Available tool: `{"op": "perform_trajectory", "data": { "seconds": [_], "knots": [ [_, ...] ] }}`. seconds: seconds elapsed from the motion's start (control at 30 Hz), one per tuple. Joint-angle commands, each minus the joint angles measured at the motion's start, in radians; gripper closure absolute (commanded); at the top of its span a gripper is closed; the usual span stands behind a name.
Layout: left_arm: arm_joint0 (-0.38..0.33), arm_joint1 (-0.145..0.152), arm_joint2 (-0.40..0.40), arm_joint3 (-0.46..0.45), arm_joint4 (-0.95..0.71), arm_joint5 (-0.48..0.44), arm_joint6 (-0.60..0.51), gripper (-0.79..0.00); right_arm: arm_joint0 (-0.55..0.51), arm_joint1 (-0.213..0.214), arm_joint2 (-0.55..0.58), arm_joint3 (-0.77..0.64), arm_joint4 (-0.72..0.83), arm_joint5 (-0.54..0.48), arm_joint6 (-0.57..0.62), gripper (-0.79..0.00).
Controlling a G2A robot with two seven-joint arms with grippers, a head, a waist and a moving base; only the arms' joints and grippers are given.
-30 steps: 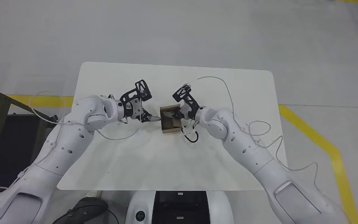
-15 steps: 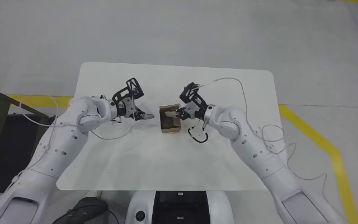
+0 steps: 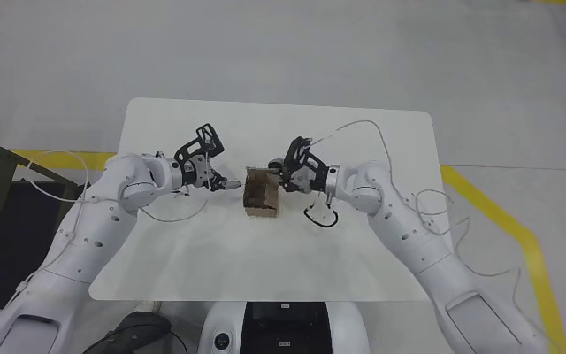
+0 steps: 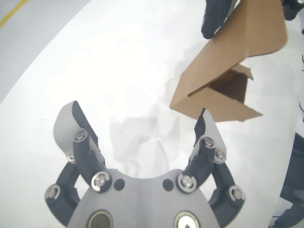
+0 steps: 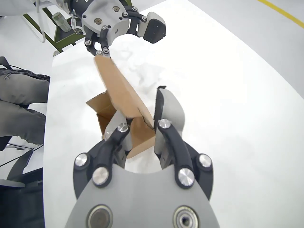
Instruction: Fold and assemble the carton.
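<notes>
Brown corrugated carton (image 3: 261,192), half-folded and tilted, sits mid smooth white tabletop (image 3: 354,257). Right gripper (image 5: 140,117) jaws pinch its raised panel. Left gripper (image 4: 139,117) jaws wide, just beside it. Black cable loop (image 3: 320,215) nearby.

Tabletop (image 3: 354,133): white, matte, rounded corners, one long rectangle. Floor (image 3: 283,44) around the tabletop: pale grey, smooth, faintly glossy. Yellow line (image 3: 495,205) painted on the floor, running out past both short ends of the tabletop and bending at an angle beyond one end. Dark green metal frame (image 5: 63,44) stands on the floor just off one tabletop corner. Light: even, overhead, diffuse; shadows on the tabletop soft and faint.
</notes>
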Motion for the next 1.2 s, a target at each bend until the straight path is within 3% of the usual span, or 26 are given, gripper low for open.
{"op": "perform_trajectory", "data": {
  "seconds": [0.0, 0.2, 0.4, 0.73, 1.17],
  "knots": [
    [-0.001, -0.001, -0.002, 0.000, 0.000, 0.000, -0.001, -0.785, 0.001, -0.003, -0.001, 0.014, 0.015, -0.001, -0.019, 0.000],
    [0.000, -0.001, -0.010, -0.004, 0.011, -0.001, -0.007, -0.785, -0.079, 0.006, 0.044, -0.068, 0.045, 0.154, -0.041, 0.000],
    [0.001, -0.001, -0.021, -0.002, 0.009, 0.001, 0.000, -0.785, -0.189, 0.033, 0.071, -0.273, -0.161, 0.275, -0.032, 0.000],
    [0.010, -0.002, -0.045, -0.001, -0.030, 0.015, -0.004, -0.785, -0.240, 0.046, 0.063, -0.381, -0.329, 0.303, -0.024, 0.000],
    [-0.012, -0.015, -0.006, -0.022, -0.056, -0.014, -0.031, -0.785, -0.226, 0.032, 0.009, -0.363, -0.443, 0.356, -0.062, 0.000]
  ]
}}
